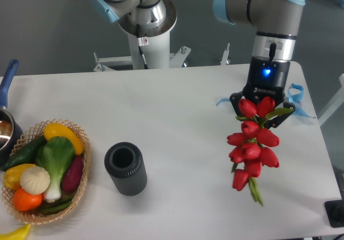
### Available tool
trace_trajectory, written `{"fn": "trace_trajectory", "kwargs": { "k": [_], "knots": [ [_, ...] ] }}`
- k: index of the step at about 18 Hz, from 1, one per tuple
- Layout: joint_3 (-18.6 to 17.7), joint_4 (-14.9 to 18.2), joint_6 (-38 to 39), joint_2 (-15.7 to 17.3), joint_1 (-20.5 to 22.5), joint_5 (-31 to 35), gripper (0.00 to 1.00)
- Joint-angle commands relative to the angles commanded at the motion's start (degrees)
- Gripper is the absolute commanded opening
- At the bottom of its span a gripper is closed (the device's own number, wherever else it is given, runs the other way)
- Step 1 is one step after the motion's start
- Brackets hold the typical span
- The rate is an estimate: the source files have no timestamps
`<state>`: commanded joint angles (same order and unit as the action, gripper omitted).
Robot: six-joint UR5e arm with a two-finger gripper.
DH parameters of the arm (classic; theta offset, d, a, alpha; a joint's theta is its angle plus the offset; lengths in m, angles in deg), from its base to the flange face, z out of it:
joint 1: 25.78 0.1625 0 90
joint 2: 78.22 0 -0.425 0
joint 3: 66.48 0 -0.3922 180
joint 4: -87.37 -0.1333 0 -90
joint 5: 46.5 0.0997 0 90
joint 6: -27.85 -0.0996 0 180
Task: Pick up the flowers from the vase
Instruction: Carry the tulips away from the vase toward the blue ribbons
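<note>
Over the tabletop (177, 143), at three o'clock from the empty vase (126, 169), the end effector (262, 110) is clamped on the flowers (251, 143), which hang heads-up and could slip if the grip is loose.

Red flowers (251, 146) with green stems; dark grey ribbed vase (126, 168); white desk (177, 105); tan woven basket (79, 182) of yellow, green, purple, orange vegetables (43, 164); blue ribbons (294, 101).
</note>
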<state>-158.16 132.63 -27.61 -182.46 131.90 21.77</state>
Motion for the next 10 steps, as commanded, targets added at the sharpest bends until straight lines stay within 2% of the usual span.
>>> {"fn": "trace_trajectory", "kwargs": {
  "k": [3,4,6,8,10],
  "knots": [
    [2.4,7.2,-1.1,-0.2,-3.1,7.4,0.00],
    [2.6,8.4,-2.3,-0.3,-4.3,9.6,0.00],
    [2.8,9.2,-4.5,-0.6,-7.0,12.5,0.02],
    [2.8,9.8,-4.6,-0.6,-7.7,13.5,0.02],
    [3.0,12.0,-4.6,-0.4,-7.7,13.6,0.02]
  ]
}}
